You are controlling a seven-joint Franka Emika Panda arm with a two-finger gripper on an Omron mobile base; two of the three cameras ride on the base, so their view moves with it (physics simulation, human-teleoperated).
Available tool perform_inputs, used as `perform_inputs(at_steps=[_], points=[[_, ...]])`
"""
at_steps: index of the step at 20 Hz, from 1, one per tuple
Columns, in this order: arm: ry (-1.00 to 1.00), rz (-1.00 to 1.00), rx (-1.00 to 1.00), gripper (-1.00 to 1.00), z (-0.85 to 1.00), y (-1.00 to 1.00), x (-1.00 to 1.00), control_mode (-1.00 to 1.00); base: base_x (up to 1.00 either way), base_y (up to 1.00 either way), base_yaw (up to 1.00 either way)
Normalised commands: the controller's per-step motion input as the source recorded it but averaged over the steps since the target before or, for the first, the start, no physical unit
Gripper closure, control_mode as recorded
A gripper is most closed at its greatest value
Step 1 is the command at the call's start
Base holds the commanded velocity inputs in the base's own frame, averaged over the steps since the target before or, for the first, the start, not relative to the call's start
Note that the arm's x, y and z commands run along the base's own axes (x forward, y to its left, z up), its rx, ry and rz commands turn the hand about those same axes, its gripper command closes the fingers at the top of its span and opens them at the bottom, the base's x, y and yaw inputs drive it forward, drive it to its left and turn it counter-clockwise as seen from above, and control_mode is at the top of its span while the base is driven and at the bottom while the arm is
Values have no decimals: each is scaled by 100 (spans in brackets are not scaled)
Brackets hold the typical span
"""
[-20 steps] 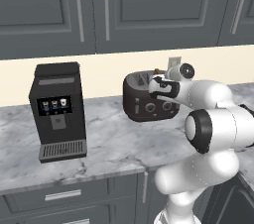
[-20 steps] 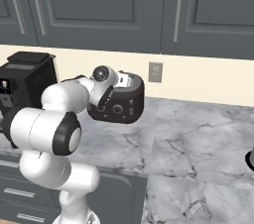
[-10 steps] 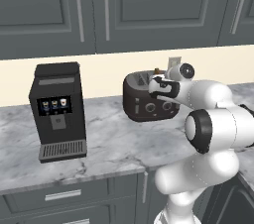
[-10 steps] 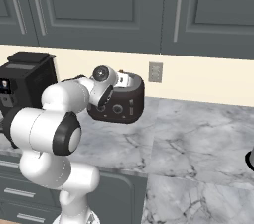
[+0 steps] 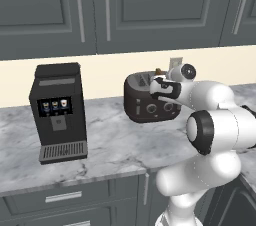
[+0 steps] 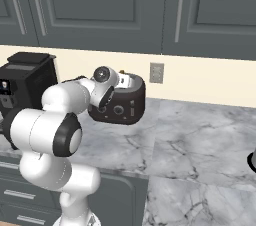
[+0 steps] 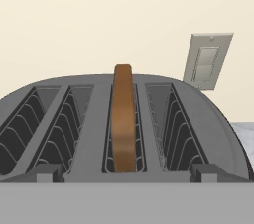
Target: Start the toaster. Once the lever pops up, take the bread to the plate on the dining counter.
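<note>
The dark rounded toaster (image 5: 145,106) (image 6: 126,109) stands on the marble worktop against the cream wall. In the hand view I look down on its top (image 7: 94,119), where the brown bread (image 7: 123,119) stands upright in a middle slot, its top edge above the slot. My gripper (image 5: 159,89) (image 6: 111,94) hangs at the toaster's near upper edge, open, with nothing between its fingers. The plate and the dining counter are out of view.
A boxy black coffee machine (image 5: 57,112) (image 6: 25,85) stands to the toaster's left. A wall outlet (image 7: 208,62) (image 6: 156,73) sits behind the toaster. Grey cabinets hang above. Bare marble worktop (image 6: 200,135) stretches to the right, with a dark object (image 6: 252,160) at its edge.
</note>
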Motion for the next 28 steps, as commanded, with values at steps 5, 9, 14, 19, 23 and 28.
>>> perform_inputs(at_steps=[5,9,14,19,23,28], points=[[0,0,0,-100,0,0,0,-100,0,0,0],[0,0,0,-100,0,0,0,-100,0,0,0],[0,0,0,-100,0,0,0,-100,0,0,0],[0,0,0,-100,0,0,0,-100,0,0,0],[0,0,0,-100,0,0,1,-100,0,0,0],[0,0,0,-100,0,0,11,-100,0,0,0]])
